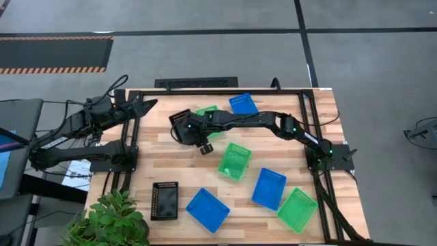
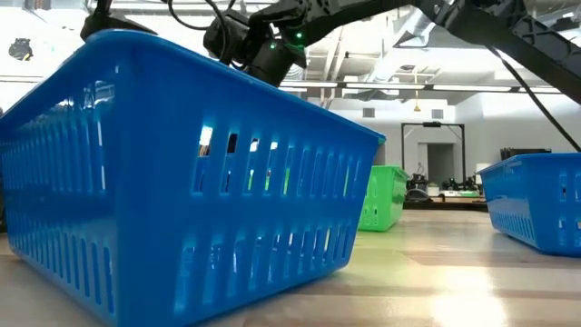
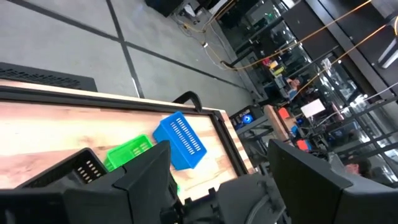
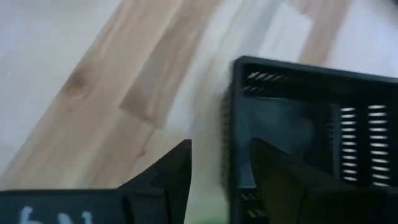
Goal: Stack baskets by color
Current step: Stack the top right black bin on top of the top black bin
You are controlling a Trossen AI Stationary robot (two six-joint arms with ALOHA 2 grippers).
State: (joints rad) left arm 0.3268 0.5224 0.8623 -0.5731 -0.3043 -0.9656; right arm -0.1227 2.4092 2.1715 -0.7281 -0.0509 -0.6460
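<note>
My right gripper (image 4: 221,148) reaches across to the table's far left of centre (image 1: 180,130) and points steeply down, open. It stands over the rim of a black basket (image 4: 298,130), with one finger inside the basket and one outside its end wall (image 4: 235,112). My left gripper (image 3: 217,180) waits open and high over the table's far left (image 1: 146,104). A second black basket (image 1: 164,200) lies flat at the near left. Blue baskets (image 1: 244,104) (image 1: 207,209) (image 1: 269,188) and green baskets (image 1: 234,160) (image 1: 297,209) (image 1: 207,113) rest scattered on the wood. My right gripper straddles the black basket's end wall (image 4: 235,124) from above. The inner finger (image 4: 273,174) stands close against the wall, and the outer finger (image 4: 177,171) shows a gap to it. I cannot tell whether either finger touches. The basket rests on the table.
A potted plant (image 1: 113,219) stands at the near left corner. A black frame (image 1: 307,116) borders the table's far and right sides. In the low view a blue basket (image 2: 182,173) fills the foreground. Bare wood lies between the left arm and the right gripper.
</note>
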